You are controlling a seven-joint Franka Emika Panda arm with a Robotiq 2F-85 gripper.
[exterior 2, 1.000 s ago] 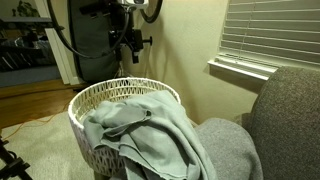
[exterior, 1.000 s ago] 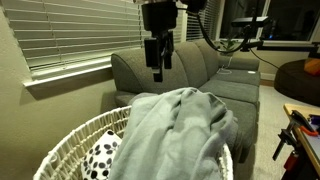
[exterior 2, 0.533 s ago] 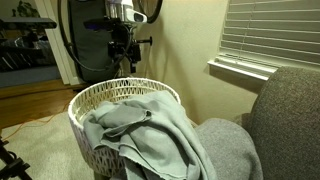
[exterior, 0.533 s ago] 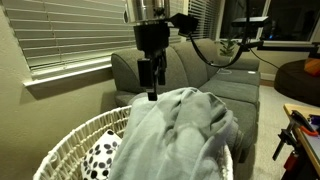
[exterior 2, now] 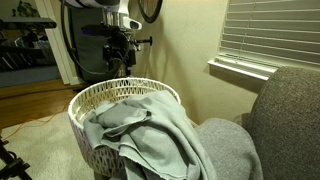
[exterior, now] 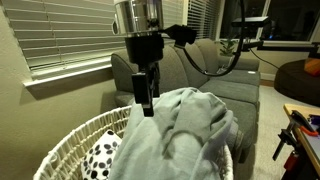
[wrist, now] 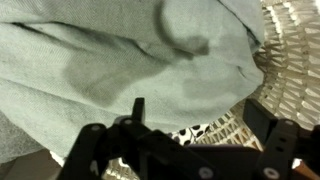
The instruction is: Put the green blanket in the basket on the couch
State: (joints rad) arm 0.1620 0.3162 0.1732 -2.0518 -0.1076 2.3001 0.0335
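Arm [exterior: 138, 14]: single, last link upright, wrist aimed straight down.
Claw [exterior: 147, 106]: black, two-fingered, fingers hanging vertically, jaws spread wide, gripping nothing. In both exterior views the claw [exterior 2: 121, 68] points downward; the wrist view shows the dark fingers [wrist: 137, 110] parted.

green blanket [exterior 2: 150, 125] draped over basket [exterior 2: 105, 93], beside couch [exterior 2: 290, 120]

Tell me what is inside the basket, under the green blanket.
The green blanket fills most of the basket and spills over its rim. Beside it, a white cloth with black spots shows at one edge. Anything deeper, including the basket's bottom, is covered.
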